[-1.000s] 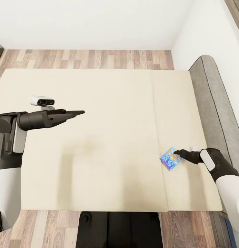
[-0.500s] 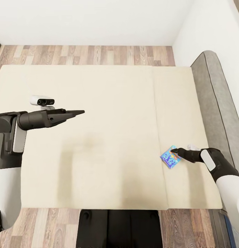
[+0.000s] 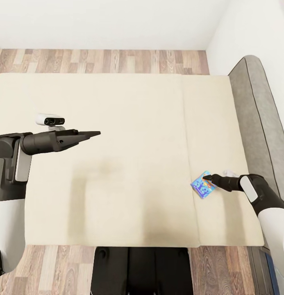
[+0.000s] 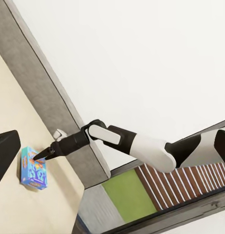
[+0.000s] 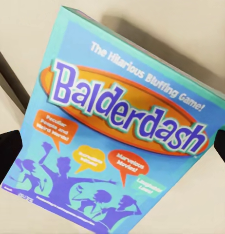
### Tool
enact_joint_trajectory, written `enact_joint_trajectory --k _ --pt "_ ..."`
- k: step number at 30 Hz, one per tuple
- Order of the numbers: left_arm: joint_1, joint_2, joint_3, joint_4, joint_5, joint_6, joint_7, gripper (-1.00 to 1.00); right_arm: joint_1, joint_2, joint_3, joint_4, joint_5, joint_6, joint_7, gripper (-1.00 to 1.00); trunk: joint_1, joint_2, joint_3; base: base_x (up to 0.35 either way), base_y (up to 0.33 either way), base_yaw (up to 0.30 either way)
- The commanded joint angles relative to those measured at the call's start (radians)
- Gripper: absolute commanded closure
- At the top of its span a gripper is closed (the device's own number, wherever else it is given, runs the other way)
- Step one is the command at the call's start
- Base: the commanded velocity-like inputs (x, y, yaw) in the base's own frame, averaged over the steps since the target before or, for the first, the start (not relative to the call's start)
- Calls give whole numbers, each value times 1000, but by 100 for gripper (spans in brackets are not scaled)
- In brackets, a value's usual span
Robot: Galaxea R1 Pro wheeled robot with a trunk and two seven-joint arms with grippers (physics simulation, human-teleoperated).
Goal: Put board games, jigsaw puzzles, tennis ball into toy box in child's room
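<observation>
A small blue board game (image 3: 203, 185) with a Balderdash lid (image 5: 117, 131) lies on the cream bed (image 3: 129, 114), just right of the mattress seam near the front edge. My right gripper (image 3: 206, 178) is low over the box's far corner, and the left wrist view shows its tip (image 4: 44, 155) against the box (image 4: 33, 168). Its fingertips (image 5: 4, 156) stand wide apart at either side of the lid, so it is open. My left gripper (image 3: 96, 133) hovers open over the left half of the bed with nothing in it.
A grey padded headboard (image 3: 260, 114) runs along the bed's right side against the white wall. Wood-plank floor (image 3: 101, 61) lies beyond the bed's far edge. My dark base (image 3: 142, 270) sits at the near edge of the bed.
The whole picture has shifted, so the camera moved. My right gripper has stayed at the blue box, and the left arm has held its pose.
</observation>
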Motion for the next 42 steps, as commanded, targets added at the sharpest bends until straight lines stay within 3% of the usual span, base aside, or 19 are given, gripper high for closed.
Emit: enact_joint_trajectory --k 1,10,17,23,42 --pt "-1 0 -1 1 0 11 -4 -100 1 2 -5 41 -13 -36 3 -100 2 -1 -2 0 0 0" --pt "-1 -1 -2 1 -1 11 -4 -100 1 1 -6 42 -14 -34 5 -100 2 -1 -3 0 0 0" --pt "-1 -1 -2 1 -1 11 -4 -100 1 -35 -11 42 -15 -32 46 -100 2 -1 -3 0 0 0" --pt "-1 0 -2 1 -1 11 -4 -100 1 -52 -53 42 -14 -31 96 -100 2 -1 -3 0 0 0" --pt "-1 0 -2 1 -1 11 -4 -100 3 -52 -69 43 -14 -31 102 -100 2 -1 -3 0 0 0"
